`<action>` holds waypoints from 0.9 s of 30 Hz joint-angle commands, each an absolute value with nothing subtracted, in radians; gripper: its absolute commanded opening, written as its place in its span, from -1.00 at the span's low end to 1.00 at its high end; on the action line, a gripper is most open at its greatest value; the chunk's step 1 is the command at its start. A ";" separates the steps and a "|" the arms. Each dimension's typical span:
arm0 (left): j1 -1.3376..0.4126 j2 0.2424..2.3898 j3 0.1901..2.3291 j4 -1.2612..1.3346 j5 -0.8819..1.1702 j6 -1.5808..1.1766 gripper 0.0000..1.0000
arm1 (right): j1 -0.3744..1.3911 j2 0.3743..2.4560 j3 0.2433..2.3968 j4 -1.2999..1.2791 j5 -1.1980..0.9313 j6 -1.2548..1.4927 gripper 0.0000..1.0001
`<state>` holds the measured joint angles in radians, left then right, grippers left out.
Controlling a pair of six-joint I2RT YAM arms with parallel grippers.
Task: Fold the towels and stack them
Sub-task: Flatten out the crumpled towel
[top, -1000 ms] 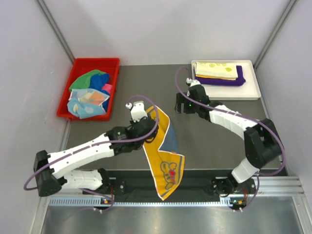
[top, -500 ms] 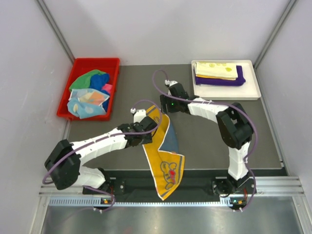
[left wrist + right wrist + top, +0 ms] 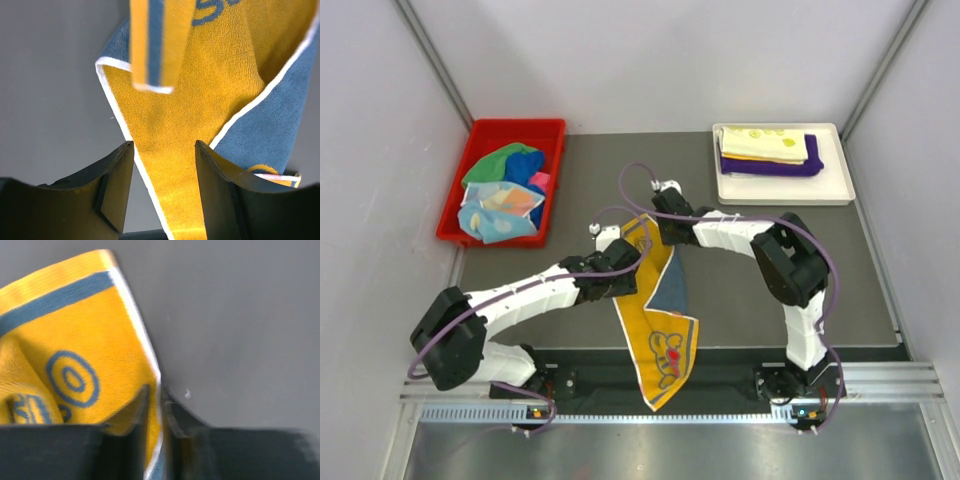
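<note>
A yellow towel (image 3: 665,345) with blue lettering and a blue underside lies twisted across the middle of the table, its lower end over the near edge. My left gripper (image 3: 628,262) hovers over the towel's upper part, and in the left wrist view that gripper (image 3: 164,150) stands open with the yellow towel (image 3: 200,100) below and nothing between its fingers. My right gripper (image 3: 666,232) is at the towel's top corner. The right wrist view shows this gripper (image 3: 160,395) shut on the white-trimmed edge of the towel (image 3: 75,340).
A red bin (image 3: 515,125) at the back left holds several crumpled towels (image 3: 505,195). A white tray (image 3: 780,197) at the back right carries a folded yellow towel (image 3: 765,143) on a purple one (image 3: 770,167). Grey walls close in both sides.
My right arm swung left from beside the tray to the towel's top corner and closed on its edge. My left gripper opened wider over the towel.
</note>
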<state>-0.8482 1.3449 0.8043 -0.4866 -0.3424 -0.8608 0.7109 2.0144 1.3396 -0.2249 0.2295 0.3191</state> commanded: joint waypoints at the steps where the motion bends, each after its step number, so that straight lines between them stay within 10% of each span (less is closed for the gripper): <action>1: -0.839 1.333 0.799 -0.425 -0.305 -0.856 0.14 | 0.692 1.915 1.248 -0.239 0.298 0.359 -0.86; 12: -0.828 1.426 0.807 -0.373 -0.190 -0.819 -0.03 | 0.611 1.519 0.859 -0.180 0.290 0.429 -0.94; 23: -0.842 1.497 0.778 -0.371 -0.132 -0.813 0.04 | 0.607 1.414 0.759 -0.144 0.298 0.460 0.10; 27: -0.864 1.519 0.773 -0.374 -0.129 -0.818 -0.37 | 0.621 1.315 0.743 -0.173 0.311 0.475 0.25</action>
<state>-0.8455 1.5082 0.7879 -0.3962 -0.1425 -0.8242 0.6086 1.4185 0.7467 -0.1909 0.2882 0.4496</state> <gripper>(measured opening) 0.361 0.613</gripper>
